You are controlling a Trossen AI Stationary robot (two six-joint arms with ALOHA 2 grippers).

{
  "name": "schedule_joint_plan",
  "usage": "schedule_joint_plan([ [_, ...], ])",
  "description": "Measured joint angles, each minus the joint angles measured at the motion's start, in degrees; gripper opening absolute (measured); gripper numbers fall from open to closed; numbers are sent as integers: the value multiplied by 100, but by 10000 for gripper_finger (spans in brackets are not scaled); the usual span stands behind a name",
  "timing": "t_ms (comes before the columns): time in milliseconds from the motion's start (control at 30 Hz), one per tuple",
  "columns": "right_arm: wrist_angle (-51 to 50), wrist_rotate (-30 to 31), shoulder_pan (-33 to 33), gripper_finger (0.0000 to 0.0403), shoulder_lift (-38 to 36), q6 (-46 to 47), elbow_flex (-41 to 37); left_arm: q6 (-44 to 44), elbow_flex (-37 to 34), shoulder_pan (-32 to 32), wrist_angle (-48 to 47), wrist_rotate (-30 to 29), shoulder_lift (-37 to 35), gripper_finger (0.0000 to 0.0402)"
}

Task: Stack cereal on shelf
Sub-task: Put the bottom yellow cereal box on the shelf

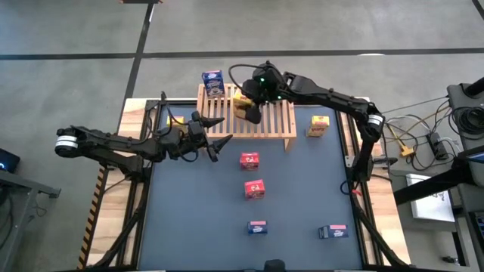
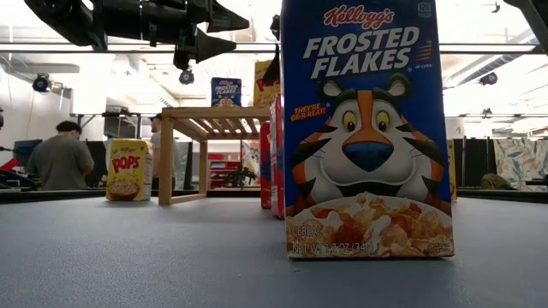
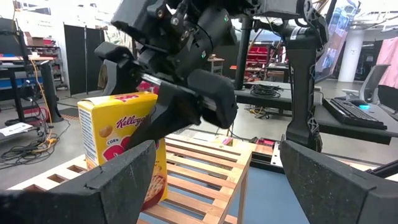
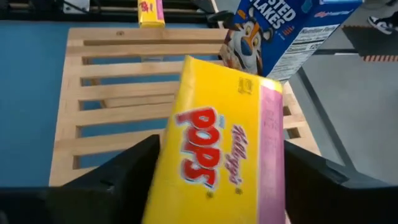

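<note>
1. While the high view is showing the whole counter point(image 1: 302, 204), both wrist views are showing the held box's front. There the right end effector point(image 4: 214, 168) is grasping a yellow cereal box point(image 4: 217, 149) by its sides, above the slats of the shelf point(image 4: 99, 106).
2. The left wrist view is showing that box from the side, standing upright over the shelf. Its base is hiding behind a finger point(image 3: 121, 180), so whether it is touching the slats cannot be told.
3. The left end effector point(image 1: 212, 140) is hanging released, fingers spread, just off the shelf's 8 o'clock corner in the high view.
4. Only the low view is showing two people point(image 2: 60, 158) in the room behind.
5. The held box is reading "Kellogg's" and "POPS". The big blue box point(image 2: 366, 128) nearest the low camera is reading "Kellogg's FROSTED FLAKES" and "THEY'RE GR-R-REAT!".
6. The high view is showing eight boxes:
   - Three blue: one on the shelf point(image 1: 212, 81) at its 11 o'clock corner, and two at the counter's 6 o'clock point(image 1: 258, 227) and 5 o'clock point(image 1: 333, 232).
   - Three yellow: the held one, one at the shelf's 9 o'clock point(image 1: 175, 119) and one at its 3 o'clock point(image 1: 318, 125).
   - Two red point(image 1: 249, 160) point(image 1: 255, 189), standing mid-counter.
</note>
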Motion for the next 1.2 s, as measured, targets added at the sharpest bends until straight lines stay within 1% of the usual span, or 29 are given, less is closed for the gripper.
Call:
schedule_joint_plan([
  [167, -189, -6, -15, 226, 11, -342, 188, 0, 0, -1, 2, 0, 0, 327],
  [233, -222, -112, -35, 213, 9, -439, 248, 0, 0, -1, 2, 0, 0, 327],
  [367, -326, -380, -76, 193, 3, -454, 320, 0, 0, -1, 1, 0, 0, 327],
  [500, -357, -420, -128, 179, 2, -486, 277, 0, 0, -1, 2, 0, 0, 327],
  [633, -315, -428, -179, 172, -5, -695, 246, 0, -2, 1, 1, 0, 0, 327],
  [1000, -92, -466, -351, 171, -5, -1405, 401, 0, -2, 2, 0, 2, 0, 327],
  [1200, 58, -1148, -753, 171, 4, -1409, 401, -1, -2, 0, -1, 4, 0, 327],
])
